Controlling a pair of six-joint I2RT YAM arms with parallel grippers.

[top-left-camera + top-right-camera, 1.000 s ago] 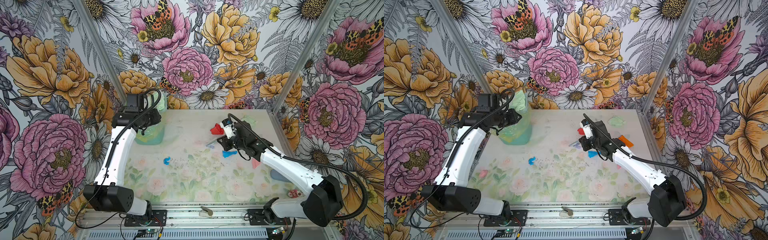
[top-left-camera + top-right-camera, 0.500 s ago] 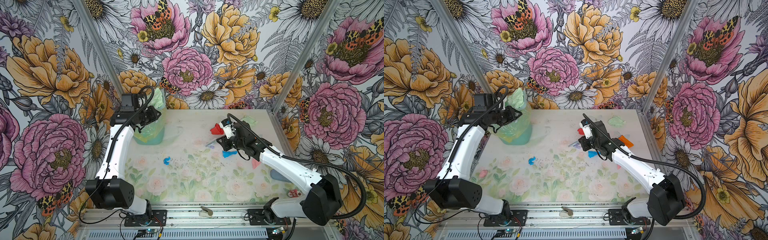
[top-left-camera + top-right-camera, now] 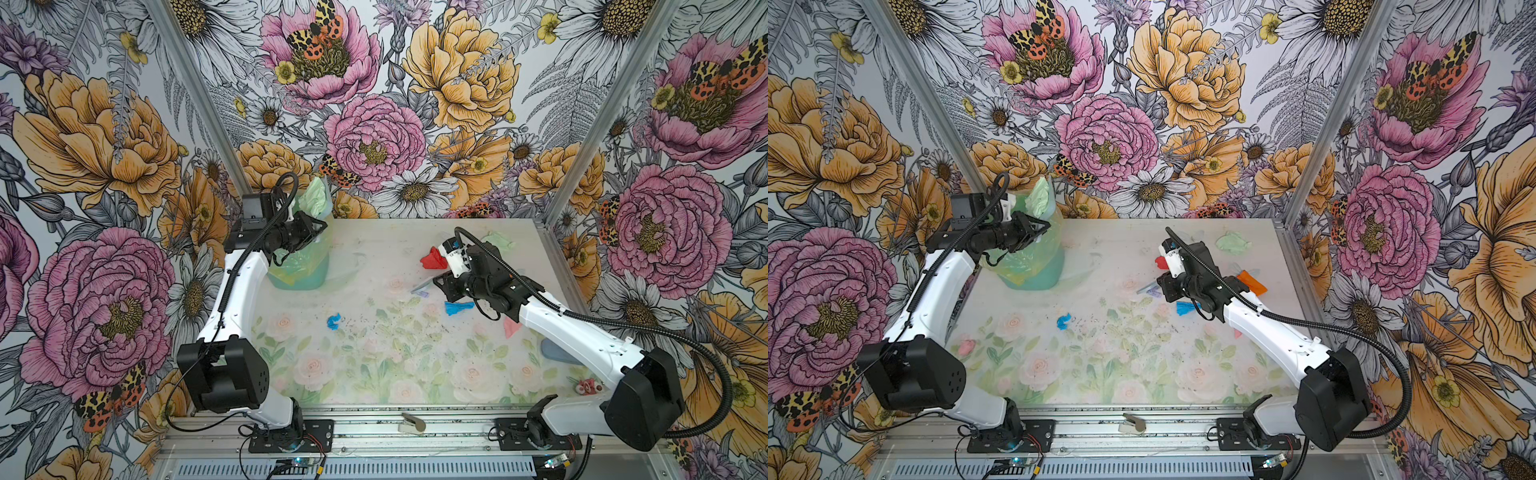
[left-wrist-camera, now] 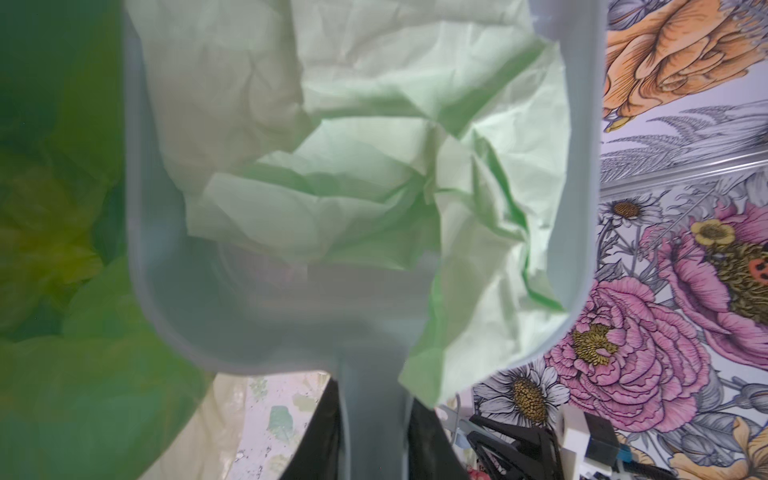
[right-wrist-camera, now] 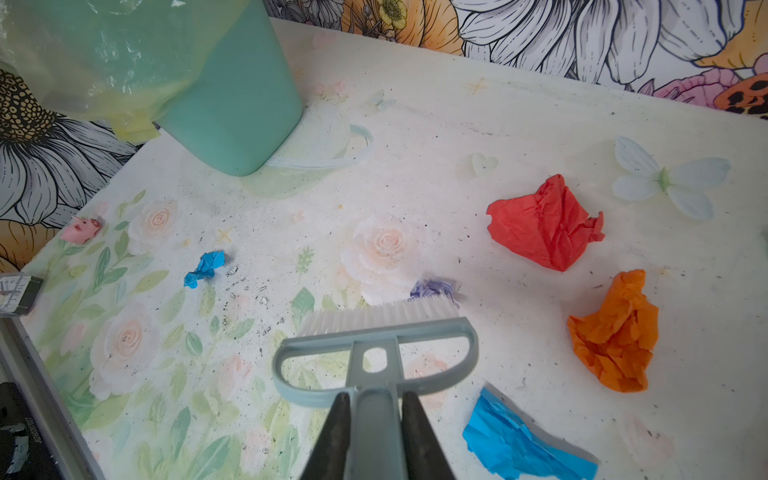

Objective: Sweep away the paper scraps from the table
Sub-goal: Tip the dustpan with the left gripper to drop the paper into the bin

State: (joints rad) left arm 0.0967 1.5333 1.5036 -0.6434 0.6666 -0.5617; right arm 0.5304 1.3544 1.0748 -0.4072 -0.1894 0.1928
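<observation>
Pinching grey brush (image 5: 376, 332) handle in right claw (image 5: 376, 405), bristles held above bench (image 5: 457, 137), not touching lilac scrap (image 5: 434, 289), with red scrap (image 5: 544, 224), orange scrap (image 5: 615, 332), blue scraps (image 5: 523, 444) loose nearby. Clamping dustpan (image 4: 249, 311) handle in left claw (image 4: 372, 419), tipped above lined green bin (image 3: 305, 272), pale green paper (image 4: 374, 145) inside pan.

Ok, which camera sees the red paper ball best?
The right wrist view: the red scrap lies close, whole and unblocked. In both top views it is small, tucked against the right arm. The left wrist view misses it.
</observation>
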